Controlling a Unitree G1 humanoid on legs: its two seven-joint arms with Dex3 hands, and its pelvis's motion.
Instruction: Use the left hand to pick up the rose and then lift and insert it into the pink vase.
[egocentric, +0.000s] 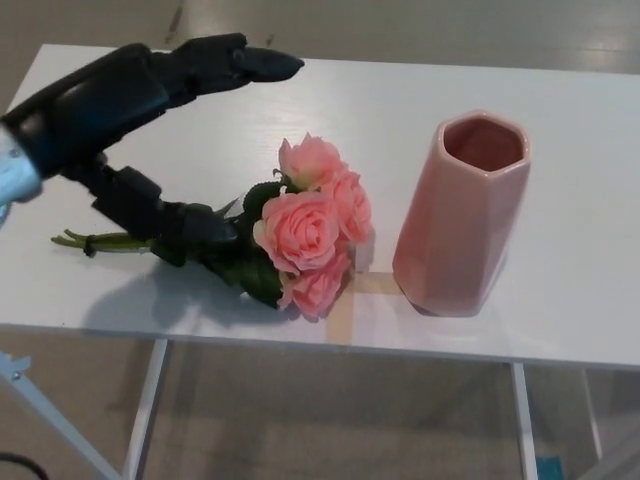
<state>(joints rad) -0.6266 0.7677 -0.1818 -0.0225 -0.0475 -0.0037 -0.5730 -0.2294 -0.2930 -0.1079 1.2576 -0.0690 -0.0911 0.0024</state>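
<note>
A bunch of pink roses (315, 230) with dark green leaves lies on its side on the white table (560, 110), blooms pointing right, green stem end (85, 240) pointing left. The pink vase (462, 215) stands upright just right of the blooms, mouth empty. My left hand (130, 120) hovers open over the stems: its two fingers (240, 60) stretch out above the table behind the bunch, while the thumb (190, 225) reaches down in front of the leaves and hides part of the stems. My right hand is out of sight.
A strip of tan tape (345, 305) marks the table between roses and vase, near the front edge. Below the edge show the table's white legs (140, 430) and the floor.
</note>
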